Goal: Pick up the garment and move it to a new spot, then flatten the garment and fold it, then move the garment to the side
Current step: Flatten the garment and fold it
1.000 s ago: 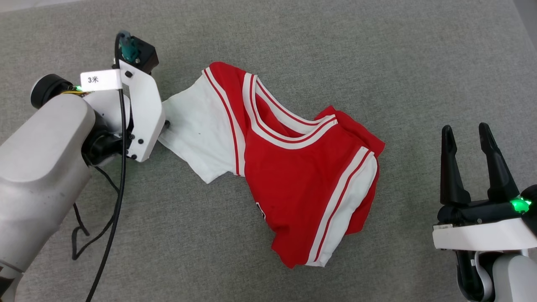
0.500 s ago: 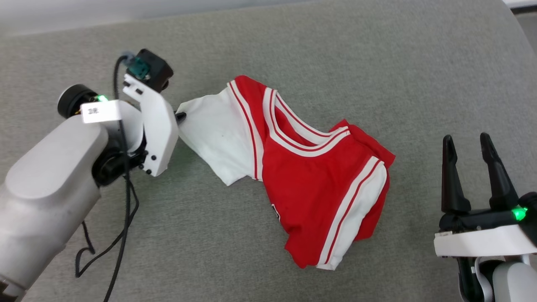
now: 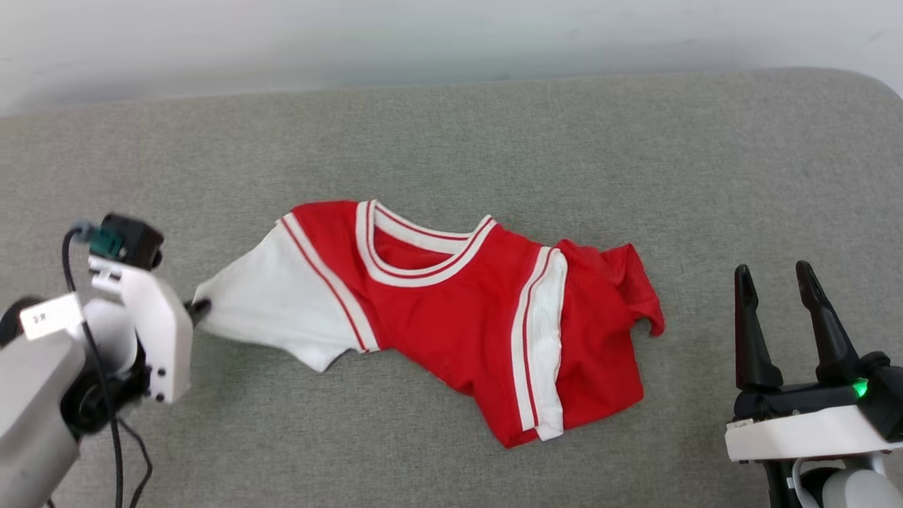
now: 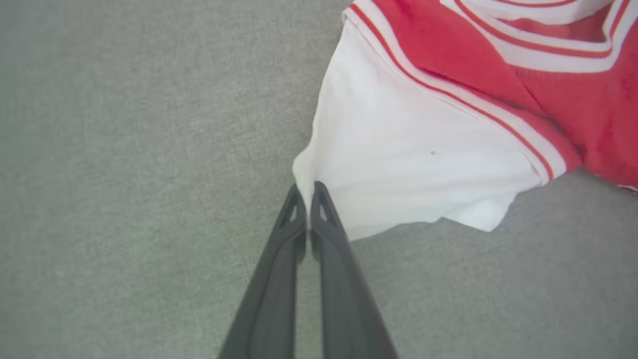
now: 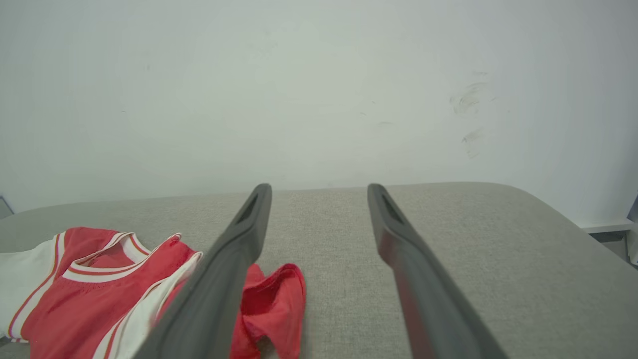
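The garment (image 3: 451, 331), a red jersey T-shirt with white striped-trim sleeves, lies crumpled across the middle of the grey padded surface. My left gripper (image 3: 199, 308) is at the lower left, shut on the edge of the garment's white sleeve (image 3: 271, 310). In the left wrist view the two dark fingers pinch the sleeve's corner, where my left gripper (image 4: 305, 187) meets the garment (image 4: 418, 154). My right gripper (image 3: 774, 274) stands open at the lower right, apart from the garment, nothing between its fingers. The right wrist view has my right gripper (image 5: 319, 187) open, with the garment (image 5: 89, 294) to its left.
The grey padded surface (image 3: 635, 155) ends at a pale wall (image 3: 451, 35) at the back and rounds off at the far right. A black cable (image 3: 106, 423) hangs along my left arm.
My left gripper has shut on the white sleeve and pulled it leftward and toward me; the garment has stretched out and turned. The head camera has tilted up, bringing the wall into view.
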### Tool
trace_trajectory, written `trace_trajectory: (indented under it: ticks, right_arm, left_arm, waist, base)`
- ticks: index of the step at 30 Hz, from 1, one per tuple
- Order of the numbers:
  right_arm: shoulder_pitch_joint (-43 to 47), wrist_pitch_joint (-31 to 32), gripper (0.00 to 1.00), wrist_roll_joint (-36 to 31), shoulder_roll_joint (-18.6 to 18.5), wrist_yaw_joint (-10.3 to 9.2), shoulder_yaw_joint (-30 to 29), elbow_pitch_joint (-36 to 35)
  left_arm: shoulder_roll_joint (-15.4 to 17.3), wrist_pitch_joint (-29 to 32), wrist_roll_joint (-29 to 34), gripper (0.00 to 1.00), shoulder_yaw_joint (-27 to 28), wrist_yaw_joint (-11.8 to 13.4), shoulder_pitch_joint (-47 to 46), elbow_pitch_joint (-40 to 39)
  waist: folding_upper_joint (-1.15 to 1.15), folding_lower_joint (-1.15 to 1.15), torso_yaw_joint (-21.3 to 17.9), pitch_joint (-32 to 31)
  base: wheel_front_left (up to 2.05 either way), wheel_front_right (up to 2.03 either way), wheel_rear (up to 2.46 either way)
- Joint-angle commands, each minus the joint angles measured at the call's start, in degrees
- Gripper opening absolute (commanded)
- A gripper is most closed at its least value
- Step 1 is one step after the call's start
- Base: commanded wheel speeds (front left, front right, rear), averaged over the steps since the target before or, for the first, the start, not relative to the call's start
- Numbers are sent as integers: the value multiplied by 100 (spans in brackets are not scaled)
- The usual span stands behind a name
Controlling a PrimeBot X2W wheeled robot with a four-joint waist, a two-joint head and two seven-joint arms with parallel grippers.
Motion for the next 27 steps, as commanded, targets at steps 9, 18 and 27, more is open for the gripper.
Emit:
trace_trajectory:
  ticks: [9, 18, 27]
  right_arm:
    - [130, -9, 100, -86, 12, -4, -5, 41]
    - [219, -9, 100, -143, 12, -4, -46, 121]
    - [374, -9, 100, -143, 12, -4, -71, 194]
  left_arm:
    - [47, -127, -511, 0, 48, 151, 895, 566]
    - [-386, -766, -338, 100, 76, 142, 781, 1102]
    - [-699, -2628, 184, 100, 320, 515, 908, 965]
  waist:
    - [0, 1, 43, -70]
    - [0, 1, 121, -213]
    - [0, 1, 300, -646]
  base:
    - [0, 0, 0]
    - [0, 0, 0]
    - [0, 0, 0]
